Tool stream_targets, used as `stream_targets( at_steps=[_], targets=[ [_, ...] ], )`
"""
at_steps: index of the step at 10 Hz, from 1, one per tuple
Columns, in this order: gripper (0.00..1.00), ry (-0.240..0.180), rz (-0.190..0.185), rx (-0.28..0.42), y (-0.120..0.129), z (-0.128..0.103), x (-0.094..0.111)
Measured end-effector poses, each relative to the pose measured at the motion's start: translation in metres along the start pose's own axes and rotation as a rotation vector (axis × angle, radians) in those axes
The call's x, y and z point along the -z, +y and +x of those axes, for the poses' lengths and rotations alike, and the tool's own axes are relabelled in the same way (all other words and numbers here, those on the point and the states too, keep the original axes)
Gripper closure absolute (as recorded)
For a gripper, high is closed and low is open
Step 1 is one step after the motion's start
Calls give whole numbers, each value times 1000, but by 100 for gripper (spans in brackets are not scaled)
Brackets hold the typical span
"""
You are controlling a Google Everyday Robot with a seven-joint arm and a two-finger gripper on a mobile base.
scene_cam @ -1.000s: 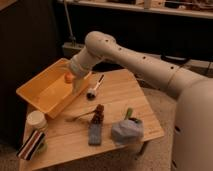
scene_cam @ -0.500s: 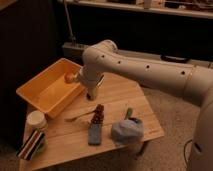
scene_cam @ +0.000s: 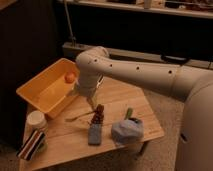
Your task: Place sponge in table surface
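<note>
A flat grey-blue sponge (scene_cam: 95, 134) lies on the wooden table (scene_cam: 145, 112), near its front edge. My gripper (scene_cam: 91, 101) hangs from the white arm (scene_cam: 130, 72) and points down over the middle of the table, just right of the yellow bin (scene_cam: 37, 92). It is a little behind and above the sponge, close to a dark brown bar (scene_cam: 98, 115). The gripper is open and holds nothing.
An orange ball (scene_cam: 70, 77) lies in the yellow bin. A white cup (scene_cam: 36, 120) and a striped packet (scene_cam: 31, 145) stand at the front left. A crumpled blue bag (scene_cam: 127, 131) and a green item (scene_cam: 129, 114) lie at the front right. A thin stick (scene_cam: 77, 118) lies mid-table.
The arm has swung from over the yellow bin toward the middle of the table, and the gripper now hangs lower over the wood.
</note>
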Motion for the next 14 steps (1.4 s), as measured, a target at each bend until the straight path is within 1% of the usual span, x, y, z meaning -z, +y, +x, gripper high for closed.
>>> stream_targets(
  at_steps=[3,4,6,7,8,9,10,14],
  targets=[
    [20,0,7,8,-1,-1,-2],
    [20,8,12,31,2,-3,-4],
    [20,18,-1,153,22,-20,-22],
    [20,16,-20,230,37,-32,-41],
    [20,14,-39,281,46,-40,-53],
    [20,9,-69,348,56,-51,-66],
    [20,-3,-91,390,62,-60,-74],
    [20,-2,-94,395,62,-60,-75]
  ],
)
